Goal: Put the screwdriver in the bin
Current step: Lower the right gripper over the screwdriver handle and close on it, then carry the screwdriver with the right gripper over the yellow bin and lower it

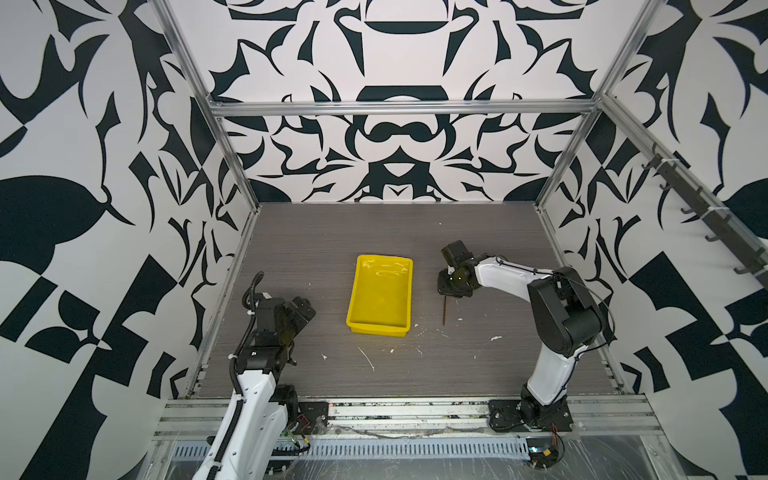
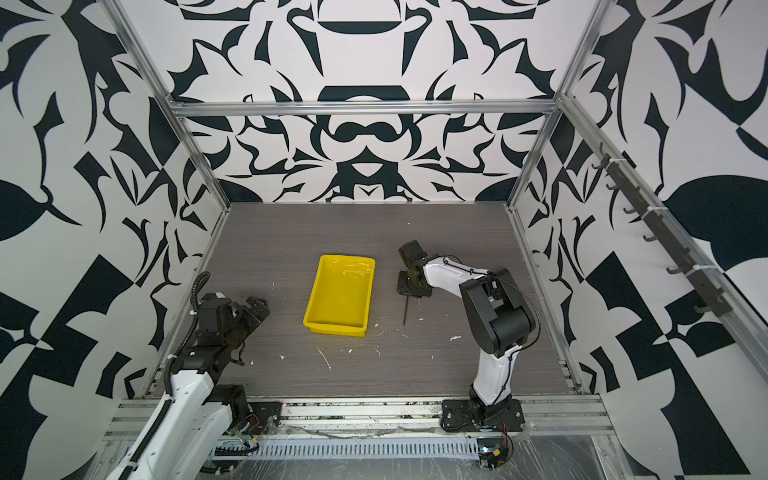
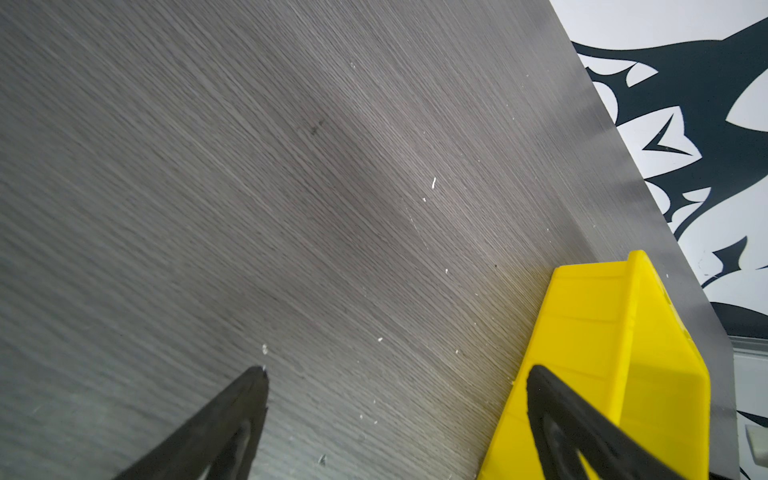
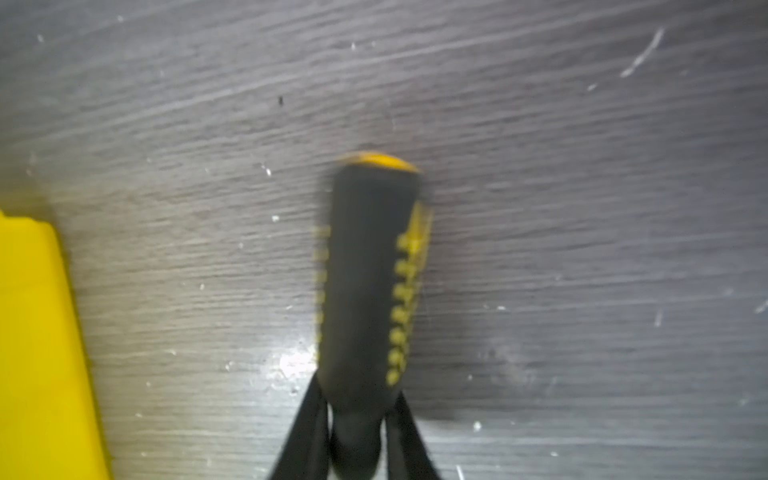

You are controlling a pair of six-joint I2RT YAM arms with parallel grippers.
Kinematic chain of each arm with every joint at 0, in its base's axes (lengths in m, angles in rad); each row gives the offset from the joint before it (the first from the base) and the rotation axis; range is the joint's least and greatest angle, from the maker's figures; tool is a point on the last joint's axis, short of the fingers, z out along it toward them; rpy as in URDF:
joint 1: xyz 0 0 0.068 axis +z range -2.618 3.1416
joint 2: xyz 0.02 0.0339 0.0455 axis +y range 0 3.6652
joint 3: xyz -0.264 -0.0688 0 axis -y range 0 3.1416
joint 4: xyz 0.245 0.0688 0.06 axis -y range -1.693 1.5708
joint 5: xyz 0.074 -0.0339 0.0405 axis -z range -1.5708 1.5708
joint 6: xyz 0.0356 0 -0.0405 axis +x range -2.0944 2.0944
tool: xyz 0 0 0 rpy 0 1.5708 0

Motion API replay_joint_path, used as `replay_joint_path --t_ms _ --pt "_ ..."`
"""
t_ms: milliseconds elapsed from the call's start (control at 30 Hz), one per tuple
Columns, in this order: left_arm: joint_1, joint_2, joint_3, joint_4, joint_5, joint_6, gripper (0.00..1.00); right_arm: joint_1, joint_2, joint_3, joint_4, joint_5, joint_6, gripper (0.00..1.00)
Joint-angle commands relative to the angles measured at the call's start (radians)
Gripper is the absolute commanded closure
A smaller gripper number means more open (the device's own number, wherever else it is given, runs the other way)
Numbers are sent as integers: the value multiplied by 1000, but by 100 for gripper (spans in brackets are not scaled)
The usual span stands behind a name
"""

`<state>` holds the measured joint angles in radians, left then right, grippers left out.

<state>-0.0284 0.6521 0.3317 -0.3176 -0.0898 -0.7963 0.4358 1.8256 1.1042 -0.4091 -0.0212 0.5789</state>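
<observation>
The screwdriver lies on the grey table to the right of the bin, and its dark shaft (image 1: pixel 444 309) (image 2: pixel 405 311) points toward the front edge. Its black handle (image 4: pixel 365 270) has yellow dots and a yellow end cap. My right gripper (image 4: pixel 357 388) (image 1: pixel 451 286) (image 2: pixel 411 286) is shut on the handle's narrow end, low over the table. The yellow bin (image 1: pixel 380 299) (image 2: pixel 338 295) (image 4: pixel 33 332) (image 3: pixel 602 332) is empty at mid table. My left gripper (image 3: pixel 397 370) (image 1: pixel 301 309) (image 2: pixel 253 309) hangs open left of the bin, holding nothing.
White flecks and scratches (image 1: pixel 368 359) mark the table in front of the bin. Patterned walls with aluminium posts (image 1: pixel 232 158) close three sides. A metal rail (image 1: pixel 415 409) carrying both arm bases runs along the front edge.
</observation>
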Motion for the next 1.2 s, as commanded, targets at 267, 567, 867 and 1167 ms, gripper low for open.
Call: replay_joint_path --t_ms 267,567,867,1167 --pt "0 8 8 25 13 -15 0 11 -51 -43 -112 82 -12 100" --pt "0 58 23 31 31 -10 0 84 -305 -30 -117 116 80 100" --pt "1 64 24 30 19 -22 0 343 -211 155 70 113 292 100" --pt "1 54 17 29 17 -21 0 409 81 370 127 -28 413 100"
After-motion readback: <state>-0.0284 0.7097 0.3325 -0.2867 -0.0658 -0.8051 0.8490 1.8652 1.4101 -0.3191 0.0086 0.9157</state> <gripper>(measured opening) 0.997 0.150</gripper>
